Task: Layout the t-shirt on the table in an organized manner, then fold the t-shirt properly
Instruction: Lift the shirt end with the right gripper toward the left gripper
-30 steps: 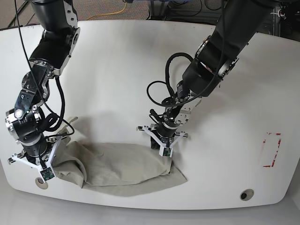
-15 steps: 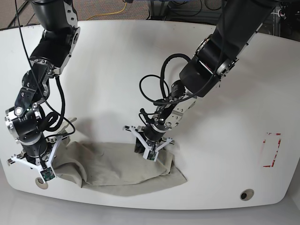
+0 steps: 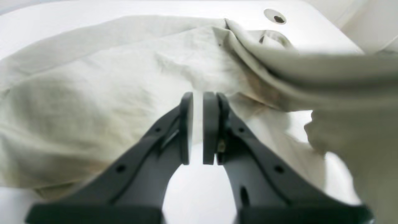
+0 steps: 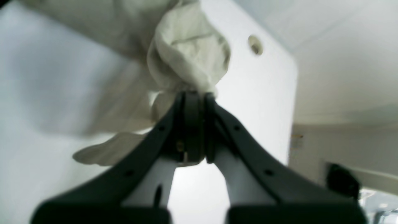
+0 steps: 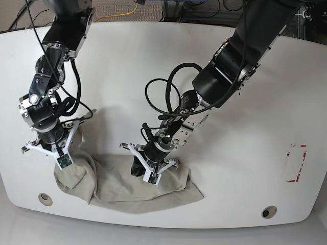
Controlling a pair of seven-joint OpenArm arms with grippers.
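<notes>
the t-shirt (image 5: 127,186) lies bunched on the table (image 5: 153,71), below both sets of jaws. the right gripper (image 4: 194,99) is clenched on a wad of cloth rising beyond its tips. the left gripper (image 3: 197,102) is nearly closed, a slim gap left, nothing between the pads, cloth just ahead. judged light, limp, non-fragile; grasp at hem or shoulder corners. no containers visible.

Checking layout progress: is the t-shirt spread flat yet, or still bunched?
Still bunched. The t-shirt lies wrinkled in a heap near the table's front edge; the right gripper pinches a wad.
</notes>
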